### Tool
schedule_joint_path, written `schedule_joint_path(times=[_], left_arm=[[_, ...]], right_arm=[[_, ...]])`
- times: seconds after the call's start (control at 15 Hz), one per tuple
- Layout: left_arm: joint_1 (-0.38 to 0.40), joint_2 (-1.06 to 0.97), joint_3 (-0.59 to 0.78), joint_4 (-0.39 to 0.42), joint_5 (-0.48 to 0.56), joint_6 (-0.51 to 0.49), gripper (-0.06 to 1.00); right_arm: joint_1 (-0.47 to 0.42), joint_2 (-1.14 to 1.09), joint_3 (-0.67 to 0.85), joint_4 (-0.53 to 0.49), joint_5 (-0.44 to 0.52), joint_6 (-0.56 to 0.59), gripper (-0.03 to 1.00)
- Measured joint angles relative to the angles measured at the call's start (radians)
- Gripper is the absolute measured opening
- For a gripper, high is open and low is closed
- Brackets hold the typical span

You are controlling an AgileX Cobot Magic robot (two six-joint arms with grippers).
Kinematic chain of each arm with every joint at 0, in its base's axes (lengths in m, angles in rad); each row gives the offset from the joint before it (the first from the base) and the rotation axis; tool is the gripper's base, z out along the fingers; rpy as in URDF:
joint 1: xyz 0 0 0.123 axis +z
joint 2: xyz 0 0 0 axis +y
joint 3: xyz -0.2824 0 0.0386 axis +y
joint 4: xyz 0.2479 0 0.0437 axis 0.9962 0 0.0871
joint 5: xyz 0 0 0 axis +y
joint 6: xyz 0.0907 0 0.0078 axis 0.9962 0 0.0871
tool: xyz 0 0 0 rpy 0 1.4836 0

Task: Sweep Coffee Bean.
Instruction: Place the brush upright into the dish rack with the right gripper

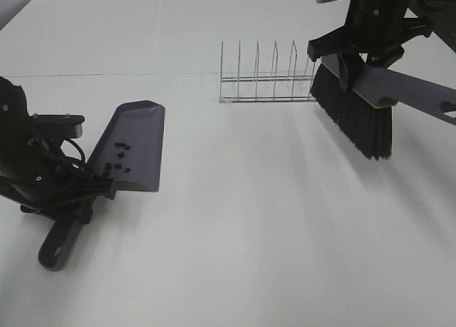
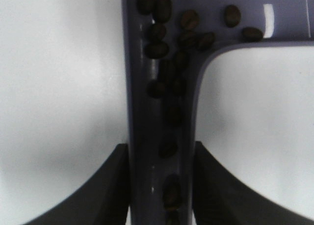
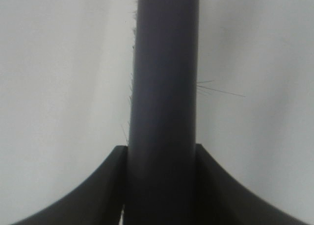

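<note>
Partly shadowed coffee beans [image 2: 157,50] in dustpan handle [image 2: 140,137]; brush [image 1: 354,117] end cropped.

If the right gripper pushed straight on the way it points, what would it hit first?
The right gripper is shut on the brush, so that leads. Past it only white table shows; the brush would probably touch there first, though the gap is unclear.
</note>
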Motion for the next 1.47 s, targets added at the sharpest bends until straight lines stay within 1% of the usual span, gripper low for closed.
schedule_joint_path(times=[0.13,0.2,0.27,0.47,0.6,0.93,1.07,1.33,1.47], left_arm=[[0.0,0.0,0.0,0.0,0.0,-0.001,0.34],[0.0,0.0,0.0,0.0,0.0,-0.001,0.34],[0.0,0.0,0.0,0.0,0.0,-0.001,0.34],[0.0,0.0,0.0,0.0,0.0,-0.002,0.34],[0.0,0.0,0.0,0.0,0.0,-0.002,0.34],[-0.001,0.0,0.0,0.0,0.0,-0.002,0.34],[-0.001,0.0,0.0,0.0,0.0,-0.002,0.34],[-0.001,0.0,0.0,0.0,0.0,-0.002,0.34],[-0.001,0.0,0.0,0.0,0.0,-0.002,0.34]], right_arm=[[-0.035,0.0,0.012,0.003,-0.059,-0.002,0.31],[-0.045,0.0,0.012,0.003,-0.073,-0.002,0.31],[-0.058,0.008,0.012,0.003,-0.118,-0.003,0.31],[-0.057,0.049,0.012,0.053,-0.18,-0.004,0.31],[-0.057,0.073,0.016,0.057,-0.215,-0.004,0.31],[-0.057,0.114,0.016,0.056,-0.278,-0.004,0.31],[-0.057,0.114,0.016,0.035,-0.309,-0.002,0.31],[-0.057,0.114,0.016,-0.023,-0.315,0.007,0.31],[-0.057,0.114,0.016,-0.033,-0.315,0.007,0.31]])
